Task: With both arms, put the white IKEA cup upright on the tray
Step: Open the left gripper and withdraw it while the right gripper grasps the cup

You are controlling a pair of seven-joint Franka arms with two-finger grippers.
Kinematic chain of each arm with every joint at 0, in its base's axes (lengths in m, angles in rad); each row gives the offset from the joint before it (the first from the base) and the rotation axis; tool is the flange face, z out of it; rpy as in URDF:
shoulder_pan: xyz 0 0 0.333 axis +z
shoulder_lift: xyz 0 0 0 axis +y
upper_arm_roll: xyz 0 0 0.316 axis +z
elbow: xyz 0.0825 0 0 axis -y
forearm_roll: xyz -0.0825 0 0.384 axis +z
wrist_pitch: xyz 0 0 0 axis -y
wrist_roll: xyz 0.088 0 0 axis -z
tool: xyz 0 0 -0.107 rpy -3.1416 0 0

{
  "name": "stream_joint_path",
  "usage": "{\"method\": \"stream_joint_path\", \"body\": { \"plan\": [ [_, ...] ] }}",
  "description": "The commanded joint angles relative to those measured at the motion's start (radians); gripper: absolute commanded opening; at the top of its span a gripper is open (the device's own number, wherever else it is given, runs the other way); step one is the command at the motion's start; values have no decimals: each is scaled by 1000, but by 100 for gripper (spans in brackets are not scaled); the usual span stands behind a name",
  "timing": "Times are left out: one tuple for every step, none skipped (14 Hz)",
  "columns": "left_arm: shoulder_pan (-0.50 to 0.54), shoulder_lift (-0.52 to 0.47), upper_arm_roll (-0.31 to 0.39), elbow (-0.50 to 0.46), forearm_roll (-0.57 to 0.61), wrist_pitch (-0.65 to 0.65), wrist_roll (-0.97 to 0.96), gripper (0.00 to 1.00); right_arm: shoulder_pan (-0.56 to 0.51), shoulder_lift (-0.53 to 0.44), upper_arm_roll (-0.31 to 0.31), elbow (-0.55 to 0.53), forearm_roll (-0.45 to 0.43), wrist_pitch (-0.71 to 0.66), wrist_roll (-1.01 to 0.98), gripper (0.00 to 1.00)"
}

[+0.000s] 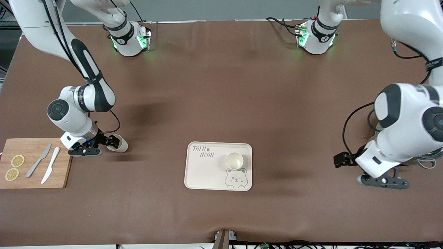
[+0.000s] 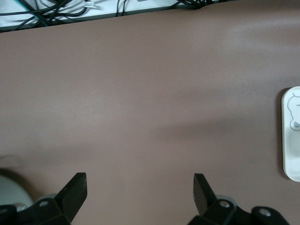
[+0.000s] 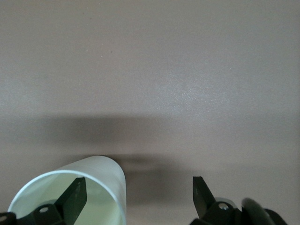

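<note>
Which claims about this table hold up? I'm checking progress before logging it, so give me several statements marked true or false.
1. A white cup stands upright on the tray. True.
2. A second cup lies on its side at the right gripper, near the cutting board. True.
3. The left gripper grips a cup. False: it is open and holds nothing, over bare table toward the left arm's end.
4. The cutting board carries three lemon slices. False: two lemon slices lie on it, along with two knives.
5. The right gripper is shut. False: its jaws stand open at the mouth of the lying cup.
</note>
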Motion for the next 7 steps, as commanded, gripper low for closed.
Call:
{"method": "stream_joint_path", "body": {
  "plan": [
    [13,-82,-11,-42,-21,-56,3,100,-12,4,7,-3,-12,17,15,81],
    [13,-104,-11,-42,-22,-76,3,100,-12,4,7,-3,-12,17,15,70],
    [15,-125,-11,-46,-23,-99,3,100,-10,4,7,-3,-12,16,15,62],
    [15,-151,-11,-60,-23,-121,3,100,-10,4,7,-3,-12,16,17,53],
    [21,-185,-11,-89,-23,-124,3,100,-9,4,7,-3,-12,17,15,43],
    [32,-225,-12,-127,-24,-124,3,100,-9,3,7,-3,-12,16,17,38],
    [33,-265,-12,-159,-35,-124,5,100,-9,3,7,-3,-12,16,18,31]
  ]
}}
